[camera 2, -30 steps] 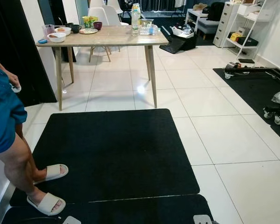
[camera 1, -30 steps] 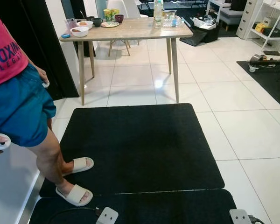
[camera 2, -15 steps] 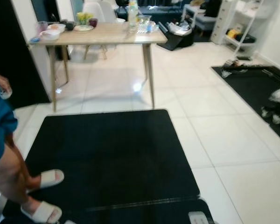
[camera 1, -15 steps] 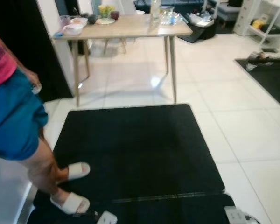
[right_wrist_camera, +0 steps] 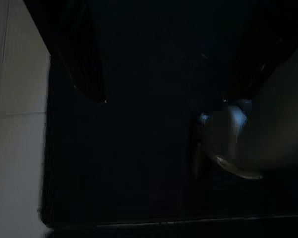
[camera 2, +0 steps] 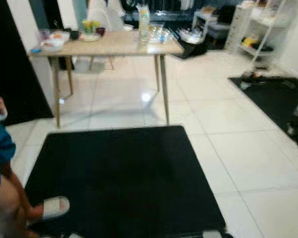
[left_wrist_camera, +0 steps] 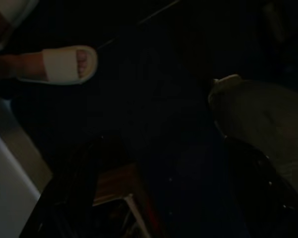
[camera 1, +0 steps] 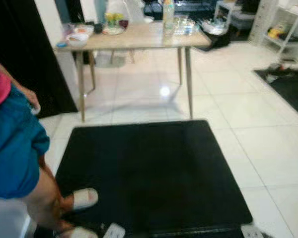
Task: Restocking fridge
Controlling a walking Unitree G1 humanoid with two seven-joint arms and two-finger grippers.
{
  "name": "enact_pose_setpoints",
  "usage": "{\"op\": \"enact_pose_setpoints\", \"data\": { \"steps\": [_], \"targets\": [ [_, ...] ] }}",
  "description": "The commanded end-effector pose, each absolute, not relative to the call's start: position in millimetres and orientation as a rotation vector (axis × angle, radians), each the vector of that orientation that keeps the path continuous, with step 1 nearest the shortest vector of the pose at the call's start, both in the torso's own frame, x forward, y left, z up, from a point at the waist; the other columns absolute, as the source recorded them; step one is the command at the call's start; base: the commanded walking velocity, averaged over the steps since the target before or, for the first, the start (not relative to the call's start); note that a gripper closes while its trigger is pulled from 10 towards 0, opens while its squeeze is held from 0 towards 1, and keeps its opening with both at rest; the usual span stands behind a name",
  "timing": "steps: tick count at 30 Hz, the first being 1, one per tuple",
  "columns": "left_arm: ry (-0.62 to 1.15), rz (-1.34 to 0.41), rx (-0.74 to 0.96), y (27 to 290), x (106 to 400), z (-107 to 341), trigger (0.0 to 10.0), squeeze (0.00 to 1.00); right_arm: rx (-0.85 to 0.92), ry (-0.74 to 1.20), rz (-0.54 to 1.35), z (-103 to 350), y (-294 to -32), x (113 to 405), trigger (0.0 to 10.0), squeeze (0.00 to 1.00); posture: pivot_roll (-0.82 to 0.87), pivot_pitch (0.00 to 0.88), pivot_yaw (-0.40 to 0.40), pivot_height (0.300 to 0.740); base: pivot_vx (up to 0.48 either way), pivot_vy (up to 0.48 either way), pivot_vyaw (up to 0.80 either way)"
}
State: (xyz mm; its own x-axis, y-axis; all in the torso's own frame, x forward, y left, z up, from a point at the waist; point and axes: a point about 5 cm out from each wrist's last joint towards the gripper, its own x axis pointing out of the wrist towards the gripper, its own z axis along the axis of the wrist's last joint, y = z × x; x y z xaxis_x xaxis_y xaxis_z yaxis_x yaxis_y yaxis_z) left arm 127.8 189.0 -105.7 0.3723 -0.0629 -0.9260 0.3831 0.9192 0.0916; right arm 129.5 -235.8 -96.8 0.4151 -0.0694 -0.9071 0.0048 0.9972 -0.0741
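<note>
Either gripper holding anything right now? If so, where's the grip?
Nothing held. Both arms hang idle over the black mat; left gripper and right gripper jaws stand apart with nothing between them.

White tiled floor (camera 1: 268, 148) bearing a black mat (camera 1: 149, 173) just before a wooden table (camera 1: 139, 37). On the table: bowls (camera 1: 79, 37), a plate (camera 1: 112, 29), a bottle (camera 1: 168, 10). A person's sandal (camera 1: 84, 198) rests on the mat.
</note>
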Motion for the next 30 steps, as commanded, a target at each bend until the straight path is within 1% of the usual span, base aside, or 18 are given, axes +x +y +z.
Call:
{"op": "enact_pose_setpoints", "data": {
  "steps": [1, 7, 15, 30],
  "targets": [
    [1.183, -0.3, 0.315, 189.1, 120.5, -108.0, 10.0, 0.0, -0.071, 1.139, -0.042, -96.5, -235.0, 130.9, 10.0, 0.0, -0.01, 0.0, -0.01, 0.74, 0.341, 0.0, 0.0],
    [1.173, -0.306, 0.311, 186.7, 123.3, -107.3, 10.0, 0.0, -0.076, 1.151, -0.033, -97.5, -233.7, 129.1, 10.0, 0.0, -0.01, 0.0, -0.011, 0.74, 0.342, 0.0, 0.0],
    [1.164, -0.308, 0.302, 184.9, 126.4, -106.5, 10.0, 0.0, -0.079, 1.158, -0.02, -98.2, -231.9, 128.3, 10.0, 0.0, -0.01, 0.0, -0.015, 0.74, 0.342, 0.0, -0.79],
    [1.165, -0.307, 0.31, 189.2, 124.8, -106.4, 10.0, 0.0, -0.084, 1.144, -0.017, -97.7, -230.7, 130.4, 10.0, 0.0, 0.0, 0.0, -0.013, 0.74, 0.338, 0.0, 0.0]
  ]
}}
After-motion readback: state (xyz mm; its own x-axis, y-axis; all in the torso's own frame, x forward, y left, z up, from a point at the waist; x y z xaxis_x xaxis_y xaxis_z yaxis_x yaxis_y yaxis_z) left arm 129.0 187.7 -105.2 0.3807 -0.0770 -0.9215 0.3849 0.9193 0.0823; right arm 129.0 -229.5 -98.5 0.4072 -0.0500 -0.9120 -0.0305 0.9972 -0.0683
